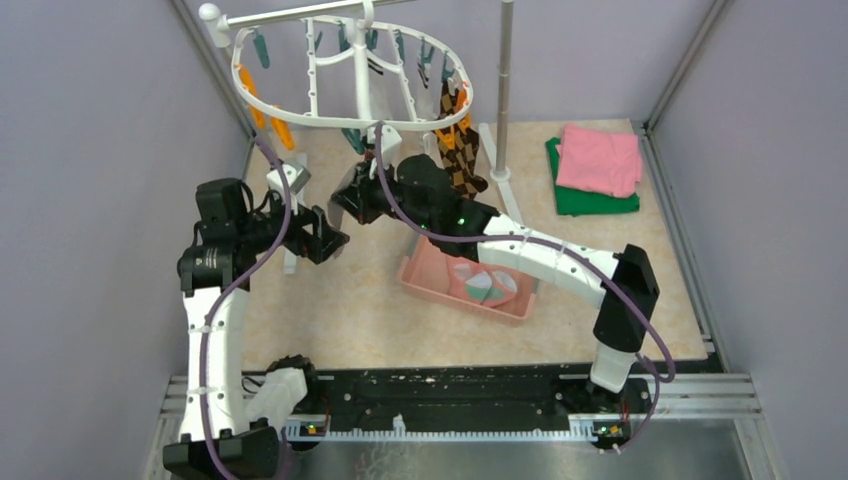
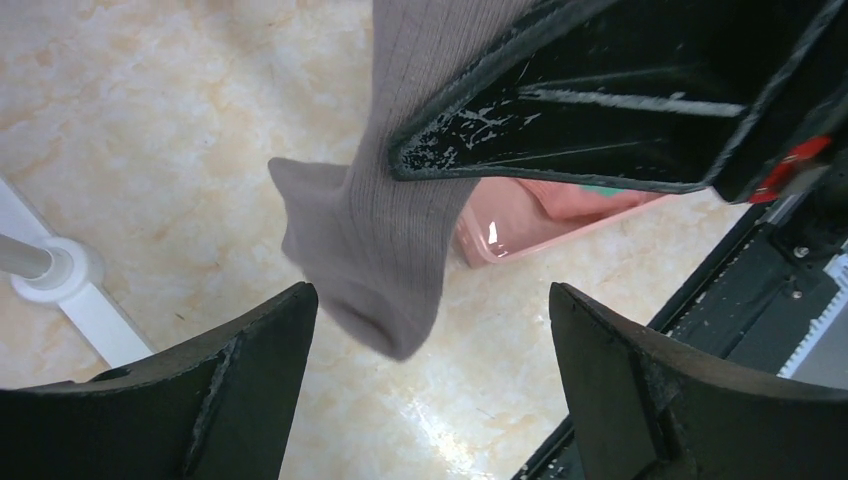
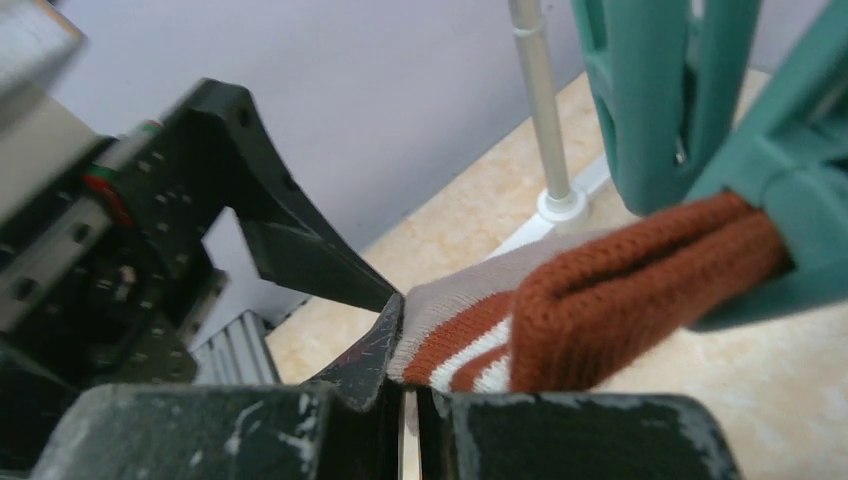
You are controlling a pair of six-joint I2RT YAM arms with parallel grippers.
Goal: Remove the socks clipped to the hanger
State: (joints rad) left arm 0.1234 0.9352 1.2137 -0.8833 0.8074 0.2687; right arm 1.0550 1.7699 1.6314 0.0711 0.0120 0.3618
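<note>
The white oval hanger with orange and teal clips hangs at the back. A brown-and-black diamond sock is clipped to its right rim. In the right wrist view a grey sock with a rust-orange cuff and stripes is held by a teal clip. My right gripper is shut on this sock just below the clip, and it also shows in the top view. In the left wrist view the sock's grey foot hangs above my open, empty left gripper, which sits just under the right one.
A pink basket holding removed socks sits on the floor under the right arm. Folded pink and green cloths lie at the back right. The stand's metal pole and white base are behind the hanger.
</note>
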